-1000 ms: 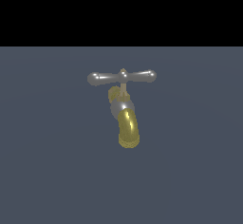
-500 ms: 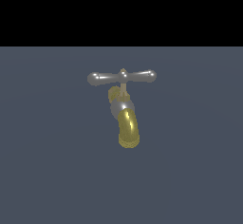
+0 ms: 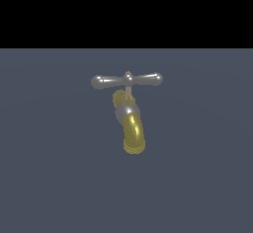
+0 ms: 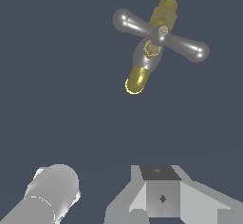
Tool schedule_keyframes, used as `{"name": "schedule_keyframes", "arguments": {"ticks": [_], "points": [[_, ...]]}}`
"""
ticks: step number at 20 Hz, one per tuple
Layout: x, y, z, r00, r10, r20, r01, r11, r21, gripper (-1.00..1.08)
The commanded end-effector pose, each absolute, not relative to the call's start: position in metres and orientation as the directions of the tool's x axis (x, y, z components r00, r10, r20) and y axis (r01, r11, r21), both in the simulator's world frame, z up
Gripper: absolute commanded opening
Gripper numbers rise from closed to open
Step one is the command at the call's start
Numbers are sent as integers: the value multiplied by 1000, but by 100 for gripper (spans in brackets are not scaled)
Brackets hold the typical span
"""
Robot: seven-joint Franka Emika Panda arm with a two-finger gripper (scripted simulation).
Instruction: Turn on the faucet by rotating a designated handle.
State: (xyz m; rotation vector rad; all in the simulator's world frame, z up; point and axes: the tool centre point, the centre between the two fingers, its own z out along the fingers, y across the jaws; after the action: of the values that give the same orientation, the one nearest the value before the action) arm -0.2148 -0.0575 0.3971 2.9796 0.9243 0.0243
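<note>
exterior view: handle (image 3: 127, 80) level atop faucet (image 3: 129, 123).

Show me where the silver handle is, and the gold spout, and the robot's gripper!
handle (image 3: 127, 80): exterior view, middle of the silver bar.
spout (image 3: 133, 134): exterior view, on the gold curve.
gripper (image 4: 161, 197): wrist view, on its grey body; fingertips not clearly shown.

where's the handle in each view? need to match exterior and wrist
Exterior view: the handle is a level silver bar just above picture centre, atop the faucet.
Wrist view: the handle is a slanted bar, well away from the camera.
Shared landmark: the gold spout, below the bar.
</note>
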Motion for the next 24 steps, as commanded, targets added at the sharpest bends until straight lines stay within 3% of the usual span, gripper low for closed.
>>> {"name": "schedule_keyframes", "arguments": {"ticks": [1,24], "points": [[-209,-65,387,790,614,7,613,-790,25,-100],[-143,-110,299,385,923,-5,923,-385,17,-100]]}}
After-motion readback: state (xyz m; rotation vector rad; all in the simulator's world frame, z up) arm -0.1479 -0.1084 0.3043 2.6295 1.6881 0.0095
